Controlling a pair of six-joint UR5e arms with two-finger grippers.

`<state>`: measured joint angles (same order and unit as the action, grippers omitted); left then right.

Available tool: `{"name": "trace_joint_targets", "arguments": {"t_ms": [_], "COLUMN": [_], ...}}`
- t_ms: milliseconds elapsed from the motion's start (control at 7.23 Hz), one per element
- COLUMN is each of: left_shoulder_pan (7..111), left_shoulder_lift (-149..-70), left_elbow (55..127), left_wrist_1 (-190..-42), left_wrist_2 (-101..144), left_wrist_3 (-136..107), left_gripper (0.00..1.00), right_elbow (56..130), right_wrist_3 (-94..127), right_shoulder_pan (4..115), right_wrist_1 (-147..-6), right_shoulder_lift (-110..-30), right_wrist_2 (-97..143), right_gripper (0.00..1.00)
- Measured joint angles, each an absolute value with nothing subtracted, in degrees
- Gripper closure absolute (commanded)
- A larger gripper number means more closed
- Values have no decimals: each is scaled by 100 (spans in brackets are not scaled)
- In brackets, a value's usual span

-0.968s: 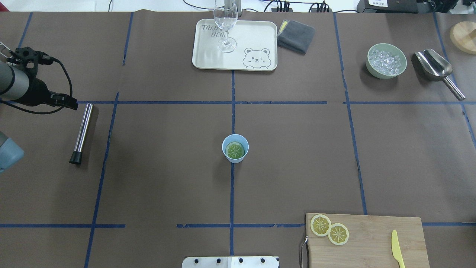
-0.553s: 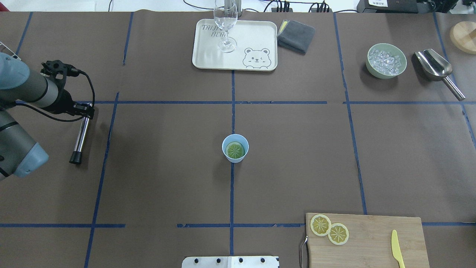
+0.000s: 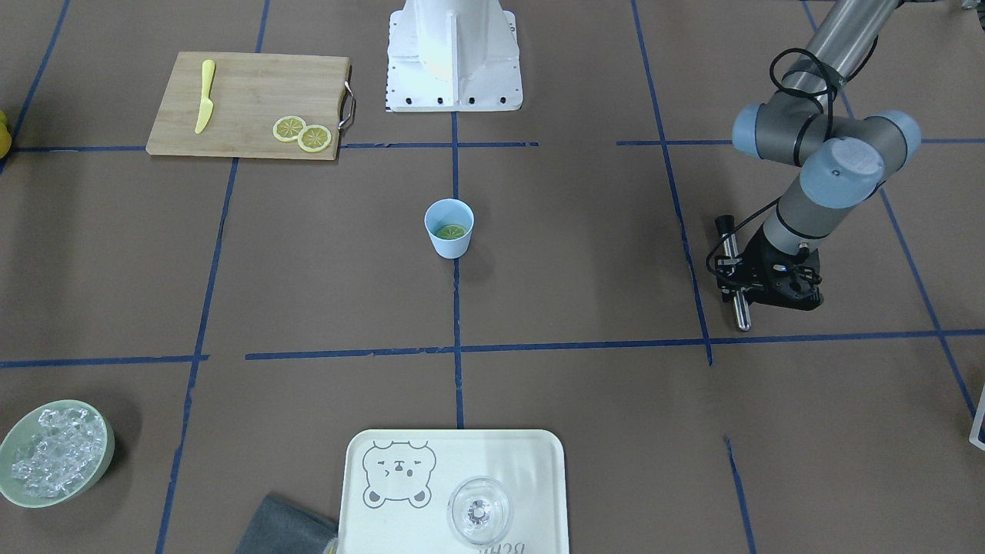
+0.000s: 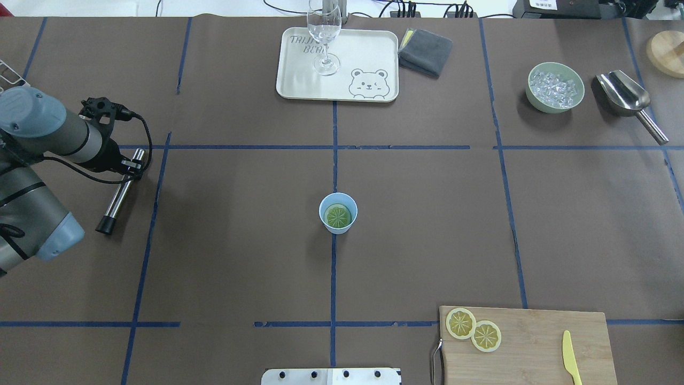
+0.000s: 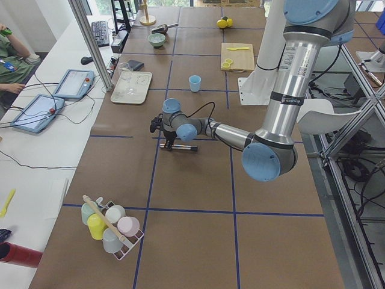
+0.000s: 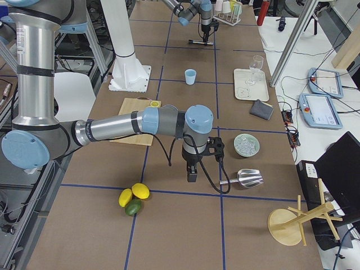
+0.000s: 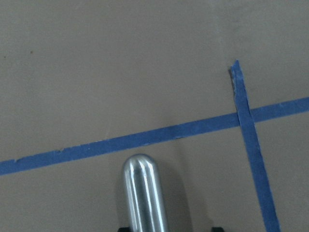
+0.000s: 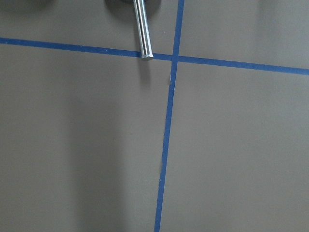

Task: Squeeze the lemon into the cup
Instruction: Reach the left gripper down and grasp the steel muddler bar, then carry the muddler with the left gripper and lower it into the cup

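The light-blue cup (image 4: 340, 229) stands at the table's middle with one lemon slice (image 4: 337, 216) lying flat inside it, looking greenish. It also shows in the front view (image 3: 449, 245). Two more lemon slices (image 4: 460, 323) (image 4: 486, 336) lie on the wooden cutting board (image 4: 534, 347). My left gripper (image 4: 131, 163) is at the far left, low over the top end of a steel rod (image 4: 118, 195). Its jaws straddle the rod, which lies against one side with a gap on the other. My right gripper (image 6: 192, 175) shows only in the right side view, empty, so I cannot tell whether it is open or closed.
A tray (image 4: 368, 59) with a clear glass (image 4: 324, 32) and a grey cloth (image 4: 426, 51) are at the back. A green bowl of ice (image 4: 554, 87) and a steel scoop (image 4: 625, 95) are back right. A yellow knife (image 4: 570, 357) lies on the board.
My left arm has swung right to the steel rod. The rod's top end has shifted right, so it now lies more tilted. The cup and slices have not moved.
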<state>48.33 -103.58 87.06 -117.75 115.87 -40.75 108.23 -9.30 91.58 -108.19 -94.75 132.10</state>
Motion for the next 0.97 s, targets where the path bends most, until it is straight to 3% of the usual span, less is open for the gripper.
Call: {"name": "trace_joint_targets", "arguments": {"t_ms": [553, 968], "left_shoulder_pan": [5072, 5163], "left_shoulder_lift": [-10398, -10902], "left_elbow": [9295, 9615], "left_wrist_1": [-11823, -12426], "left_wrist_2": [11492, 11030], "left_wrist_3": [-3456, -2822], "left_gripper": [100, 100], "right_elbow": [10813, 10800], "right_wrist_3": [-923, -923], "right_shoulder_pan": [9158, 9161], "right_wrist_1": [-10819, -10819], "right_shoulder_lift": [-9475, -9483], "right_wrist_2": [13216, 13199], "right_gripper": [0, 0]}}
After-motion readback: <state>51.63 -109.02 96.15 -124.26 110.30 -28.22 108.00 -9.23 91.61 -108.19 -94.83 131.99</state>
